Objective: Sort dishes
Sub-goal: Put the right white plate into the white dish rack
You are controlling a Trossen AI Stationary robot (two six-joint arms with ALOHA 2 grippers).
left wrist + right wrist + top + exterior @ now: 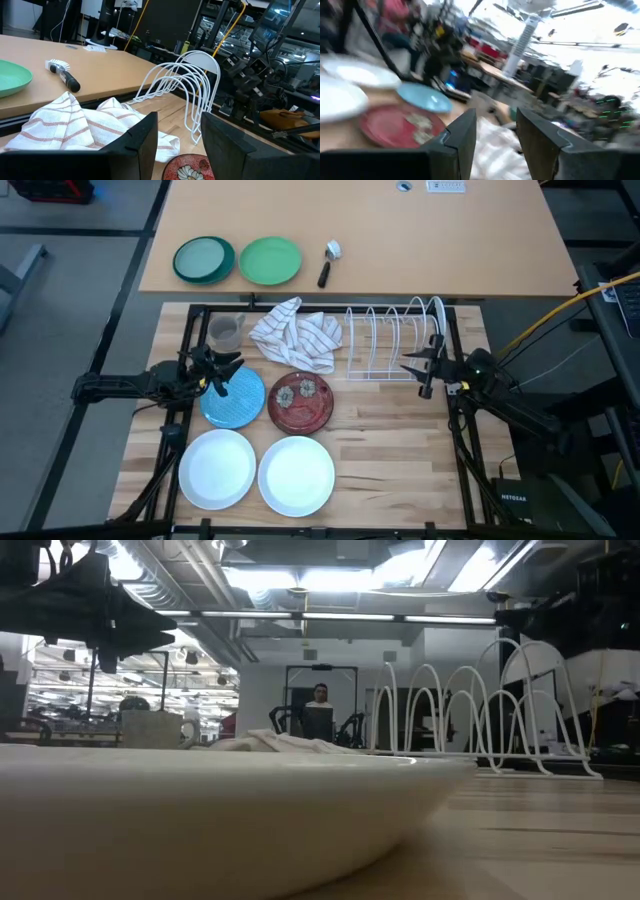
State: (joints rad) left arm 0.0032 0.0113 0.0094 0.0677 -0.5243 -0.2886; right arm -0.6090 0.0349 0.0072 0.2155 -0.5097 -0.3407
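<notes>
You have three white plates (216,468), one light blue plate (240,402), one dark red flowered plate (301,402), two green plates (270,260), one grey cup (226,332), one striped cloth (296,332), one wire rack (392,340), one brush (328,263).

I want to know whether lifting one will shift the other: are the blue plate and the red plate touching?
Not touching. The high view shows the blue plate and the red plate with a thin strip of bare wood between them.

Bright ceiling lights (330,578) shine over a grey floor (70,330), with a pale wooden desk (400,240) behind.
</notes>
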